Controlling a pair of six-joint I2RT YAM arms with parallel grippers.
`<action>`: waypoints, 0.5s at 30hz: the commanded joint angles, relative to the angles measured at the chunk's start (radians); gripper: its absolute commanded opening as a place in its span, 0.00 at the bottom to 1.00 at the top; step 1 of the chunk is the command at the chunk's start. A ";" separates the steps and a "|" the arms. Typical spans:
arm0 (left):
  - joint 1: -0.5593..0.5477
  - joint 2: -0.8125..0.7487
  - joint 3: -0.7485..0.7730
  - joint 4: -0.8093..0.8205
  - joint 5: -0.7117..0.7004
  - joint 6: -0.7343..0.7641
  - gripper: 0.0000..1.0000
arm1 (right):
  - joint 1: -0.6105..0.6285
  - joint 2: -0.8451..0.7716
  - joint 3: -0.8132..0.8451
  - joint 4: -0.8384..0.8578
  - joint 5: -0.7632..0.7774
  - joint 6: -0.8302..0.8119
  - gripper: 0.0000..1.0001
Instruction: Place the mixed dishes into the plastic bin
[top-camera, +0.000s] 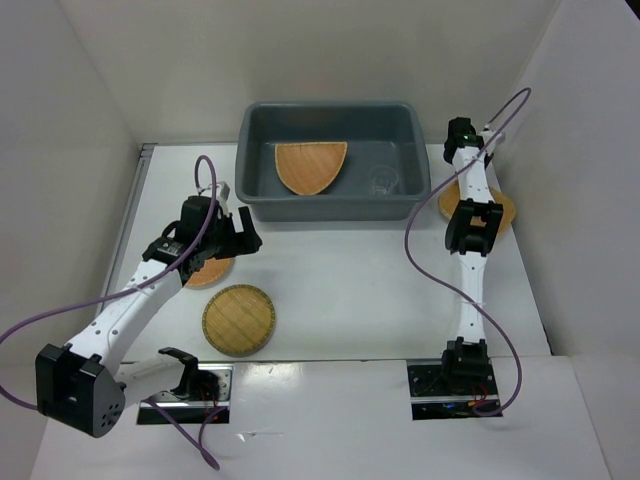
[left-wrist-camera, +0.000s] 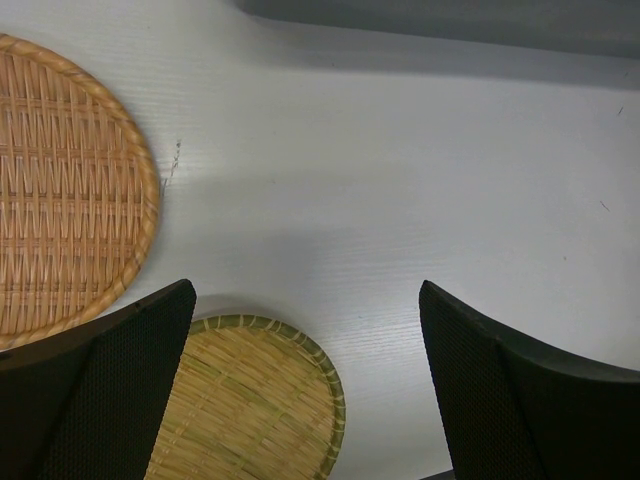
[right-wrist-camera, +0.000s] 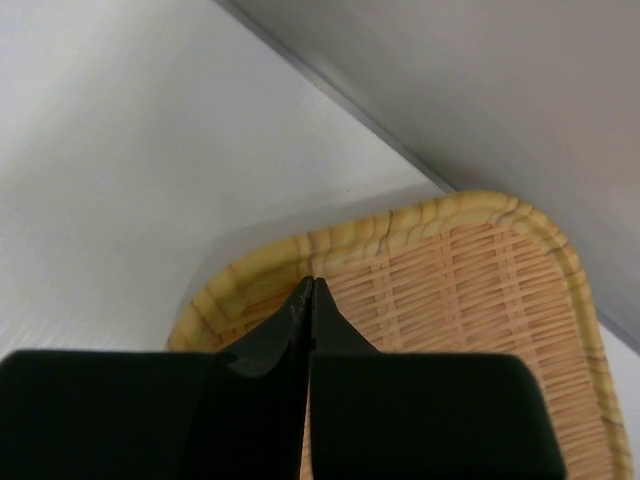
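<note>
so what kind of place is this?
Likely a lab robot test cell: white walls boxing a white table, left arm and right arm bolted at its edge, round wicker tray, grey plastic bin.

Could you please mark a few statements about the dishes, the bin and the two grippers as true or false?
1. The fan-shaped tray lies inside the plastic bin. True.
2. The left gripper is shut. False: its jaws are wide open.
3. The glass cup stands outside the bin. False: it is inside the bin.
4. The green-rimmed round tray lies on the table. True.
5. The right gripper is shut above the rounded square tray. True.
</note>
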 joint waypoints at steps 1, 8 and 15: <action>0.004 -0.010 0.006 0.034 0.006 -0.005 0.99 | -0.006 -0.036 -0.077 -0.085 0.002 0.018 0.00; 0.004 -0.040 -0.012 0.044 -0.013 -0.005 0.99 | -0.006 -0.182 -0.350 -0.040 0.002 0.043 0.00; 0.004 -0.068 -0.022 0.044 -0.023 -0.005 0.99 | 0.014 -0.323 -0.588 0.011 -0.044 0.043 0.00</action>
